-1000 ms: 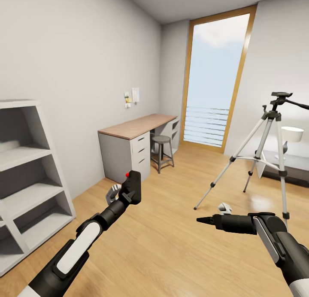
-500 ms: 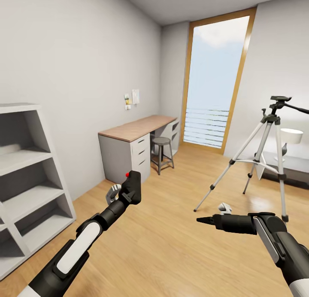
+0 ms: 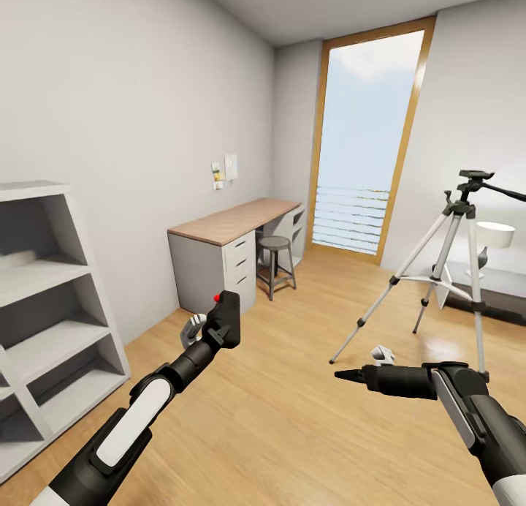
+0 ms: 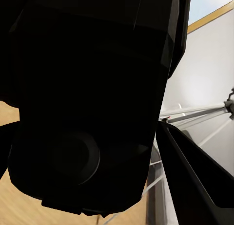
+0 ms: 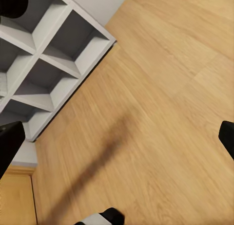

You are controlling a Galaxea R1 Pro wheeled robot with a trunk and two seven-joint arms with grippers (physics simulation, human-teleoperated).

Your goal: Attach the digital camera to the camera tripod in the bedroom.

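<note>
My left gripper (image 3: pixel 207 330) is shut on the digital camera (image 3: pixel 223 317), a chunky black body with a red button on top, held up at the lower middle of the head view. Up close in the left wrist view the camera (image 4: pixel 92 88) blocks most of the frame, with a dark finger (image 4: pixel 195 171) beside it. The camera tripod (image 3: pixel 459 208) stands on the wood floor to the right, silver legs spread, black head and pan handle on top. Its legs (image 4: pixel 195 113) show past the camera. My right gripper (image 3: pixel 358 375) is open and empty over bare floor (image 5: pixel 146 113), short of the tripod.
A grey open shelf unit (image 3: pixel 44 287) stands against the left wall, and shows again (image 5: pixel 44 54) in the right wrist view. A wood-topped desk (image 3: pixel 234 224) with a round stool (image 3: pixel 276 261) is ahead, the tall window (image 3: pixel 365 140) behind. A white lamp (image 3: pixel 498 234) sits at far right.
The whole room has slid slightly down in the head view, so the view itself has moved. Both arms keep the same pose and the camera stays in the left gripper.
</note>
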